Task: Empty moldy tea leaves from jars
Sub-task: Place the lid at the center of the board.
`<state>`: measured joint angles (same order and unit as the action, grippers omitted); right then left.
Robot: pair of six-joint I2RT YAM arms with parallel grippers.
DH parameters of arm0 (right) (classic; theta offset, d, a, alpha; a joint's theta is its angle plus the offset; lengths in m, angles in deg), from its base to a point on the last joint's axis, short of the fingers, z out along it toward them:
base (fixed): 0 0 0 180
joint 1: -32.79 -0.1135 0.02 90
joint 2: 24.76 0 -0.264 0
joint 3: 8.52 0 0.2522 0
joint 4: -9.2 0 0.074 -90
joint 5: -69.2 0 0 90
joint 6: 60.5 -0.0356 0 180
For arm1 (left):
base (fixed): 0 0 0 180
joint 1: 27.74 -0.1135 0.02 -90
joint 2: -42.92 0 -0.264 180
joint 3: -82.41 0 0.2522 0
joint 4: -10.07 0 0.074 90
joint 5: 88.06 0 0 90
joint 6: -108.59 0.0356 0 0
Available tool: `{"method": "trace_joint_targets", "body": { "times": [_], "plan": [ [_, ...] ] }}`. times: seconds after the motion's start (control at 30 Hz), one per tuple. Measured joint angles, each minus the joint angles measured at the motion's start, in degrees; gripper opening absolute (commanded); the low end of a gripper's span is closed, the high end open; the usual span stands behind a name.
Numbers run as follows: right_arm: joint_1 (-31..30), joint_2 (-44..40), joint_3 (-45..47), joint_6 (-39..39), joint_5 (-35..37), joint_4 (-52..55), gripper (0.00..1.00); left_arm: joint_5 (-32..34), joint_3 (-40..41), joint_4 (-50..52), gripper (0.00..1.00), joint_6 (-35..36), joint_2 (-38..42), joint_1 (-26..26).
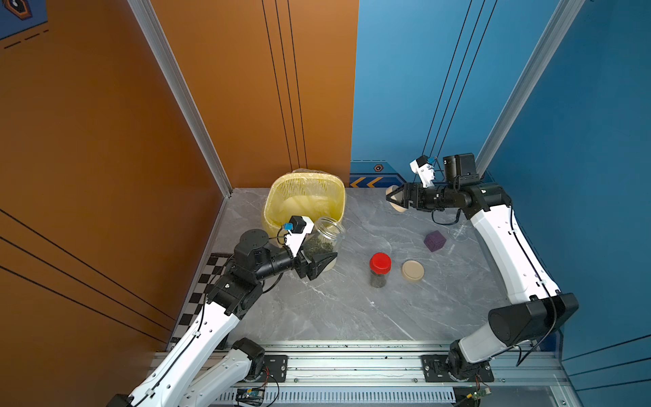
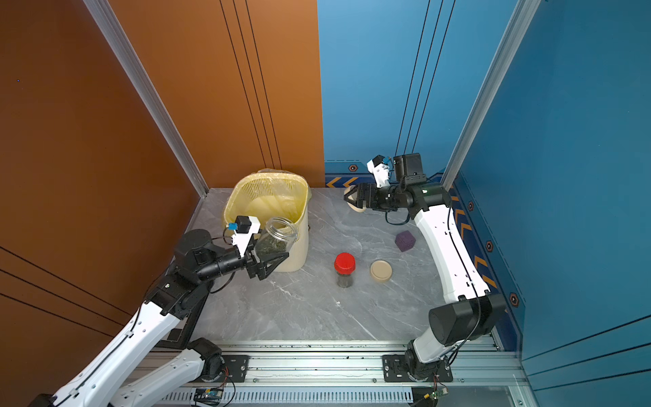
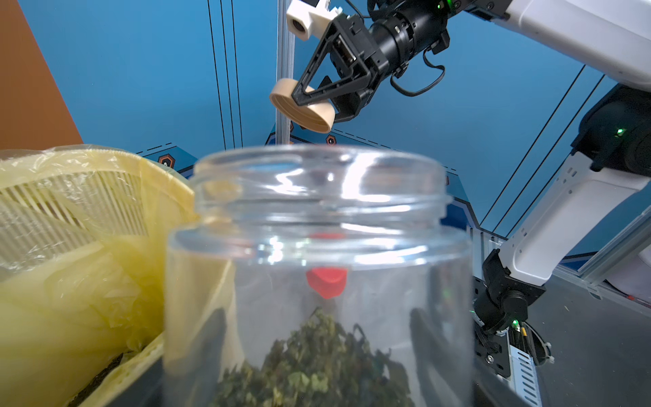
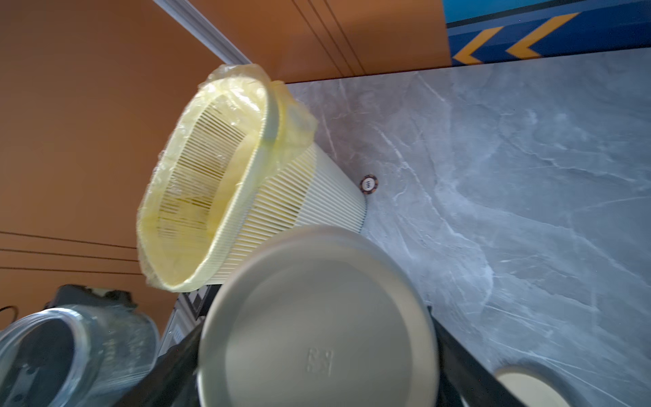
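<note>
**Glass jar is up by the bin, but not over it yet**

Tight on the glass, the left jaws squeeze the low part of an open glass jar [image 1: 326,234], one on each side. The jar has no lid and leans a little, mouth up. Dark green tea leaves [image 3: 317,363] sit in a clump at its bottom. The jar is just beside the bin [image 1: 278,197], near the front of the rim, and looks lifted off the grey surface [image 1: 317,310]. Its mouth is not over the bin's yellow bag [image 3: 88,282] yet.

Off to the bin's side, at the back of the surface, the right jaws pinch a beige lid [image 3: 318,116] by its edge and hold it in the air.

Farther from the bin stands a jar with a red lid [image 1: 380,262], shut, with dark leaves inside. Just past it, a second beige lid [image 1: 412,270] lies flat.

What could go wrong:
- If the jar tips before its mouth is over the bag, the leaves will fall on the surface.
- Glass is slippery, so the jar could slide out of the jaws when it turns upside down.
- The jar could bump the rim and push the bin away.
- The clump might stick inside and need a shake.
</note>
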<state>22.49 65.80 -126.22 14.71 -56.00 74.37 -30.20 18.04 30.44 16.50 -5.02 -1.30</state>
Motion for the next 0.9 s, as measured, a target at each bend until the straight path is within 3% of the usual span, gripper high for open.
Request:
{"method": "trace_joint_targets", "body": {
  "times": [0.57,0.9],
  "plan": [
    [3.1,5.7,5.9,4.5,17.4,0.0,0.82,2.0,0.0,0.7,0.63,-1.9,3.1,1.0],
    [-0.4,8.3,8.1,5.9,26.5,-0.1,0.82,2.2,0.6,0.7,0.63,-1.9,4.0,1.4]
  ]
}}
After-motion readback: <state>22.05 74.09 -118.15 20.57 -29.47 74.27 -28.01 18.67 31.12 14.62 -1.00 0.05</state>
